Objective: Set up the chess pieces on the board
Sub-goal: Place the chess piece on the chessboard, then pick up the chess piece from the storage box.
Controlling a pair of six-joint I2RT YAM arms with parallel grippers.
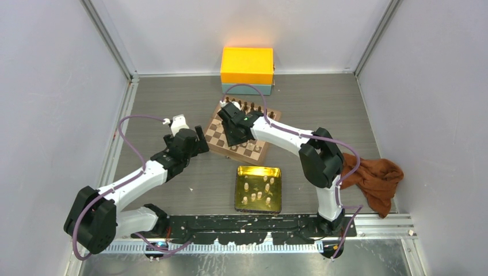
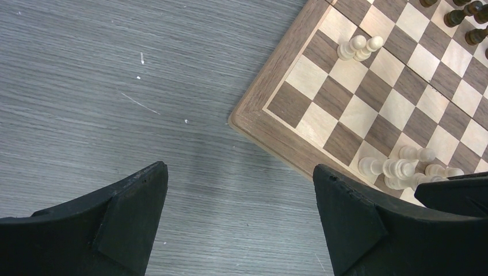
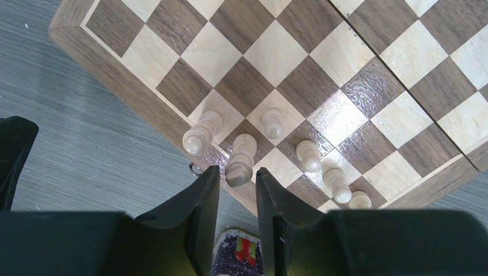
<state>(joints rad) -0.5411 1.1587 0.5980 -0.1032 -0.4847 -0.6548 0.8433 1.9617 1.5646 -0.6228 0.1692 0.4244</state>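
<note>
The right gripper (image 3: 237, 173) stands over the near border of the board (image 3: 322, 63), its two fingers drawn narrow on either side of one pale chess piece (image 3: 241, 152). A sliver of gap shows at each side, so you cannot tell whether the pads actually clamp it. The piece stands upright on a square in the edge rows, its long axis pointing up toward the wrist, so the move ahead probably calls for straight vertical travel. Room is tight: cream neighbours (image 3: 201, 133) stand just beside each finger, while open table (image 3: 75, 115) lies behind the border. The left gripper (image 2: 239, 169) hovers spread wide and empty over the table beside the board's corner, farther from this piece. More cream pieces wait in the gold tray (image 1: 259, 169).
</note>
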